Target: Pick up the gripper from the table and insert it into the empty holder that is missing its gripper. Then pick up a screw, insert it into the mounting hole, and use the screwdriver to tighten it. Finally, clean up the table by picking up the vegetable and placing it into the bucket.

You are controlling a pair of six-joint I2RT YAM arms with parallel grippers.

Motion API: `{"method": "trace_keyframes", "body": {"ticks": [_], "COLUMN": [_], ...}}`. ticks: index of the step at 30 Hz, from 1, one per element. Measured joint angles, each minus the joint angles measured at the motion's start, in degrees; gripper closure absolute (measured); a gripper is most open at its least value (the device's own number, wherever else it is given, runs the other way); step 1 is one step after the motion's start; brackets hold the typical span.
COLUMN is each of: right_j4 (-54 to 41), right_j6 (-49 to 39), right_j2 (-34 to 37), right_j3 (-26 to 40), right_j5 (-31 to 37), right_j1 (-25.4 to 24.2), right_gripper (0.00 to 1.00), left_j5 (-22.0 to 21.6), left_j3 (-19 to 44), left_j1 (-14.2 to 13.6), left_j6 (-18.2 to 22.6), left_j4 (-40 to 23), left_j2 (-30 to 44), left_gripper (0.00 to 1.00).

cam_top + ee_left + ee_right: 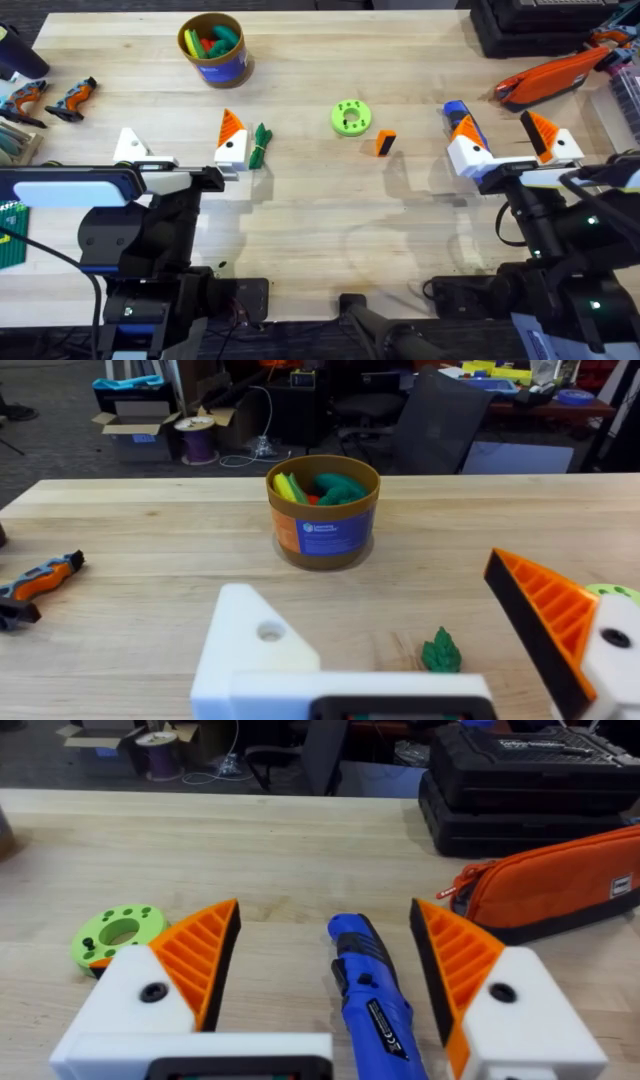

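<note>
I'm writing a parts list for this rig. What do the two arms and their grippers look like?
Both arms are black. The left arm carries a pale blue-white panel and a black cable curving below it. The left gripper has white angular mounts: one bears an orange ribbed pad, while the empty holder is bare white with a screw hole. The right gripper has two white mounts, each with an orange ribbed, dark-edged pad.

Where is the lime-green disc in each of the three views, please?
Overhead: the disc lies mid-table, beside the small orange-and-black block.
Left wrist: a sliver of it peeks at the right edge, behind the left gripper's orange-tipped finger.
Right wrist: it lies at the left, behind the right gripper's orange pad.
Shared landmark: the disc itself is in all three views; the screwdriver links overhead and right wrist.
</note>
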Motion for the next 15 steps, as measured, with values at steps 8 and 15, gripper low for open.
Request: {"method": "trace_keyframes", "body": {"ticks": [8, 15], "right_j4": [-0.09, 6.76], "right_j6": [0.00, 0.34], "right_j2": [0.00, 0.00], "right_j3": [0.02, 0.02], "right_j5": [0.00, -0.30], "right_j1": [0.00, 0.02], "right_gripper": [0.025, 0.024], "left_j5": [-0.04, -0.11], "left_j3": [0.00, 0.28], "left_j1": [0.00, 0.00], "left_j6": [0.00, -0.22], "left_j4": [0.21, 3.40], "left_j2": [-0.02, -0.02], "left_gripper": [0.015, 0.015]}}
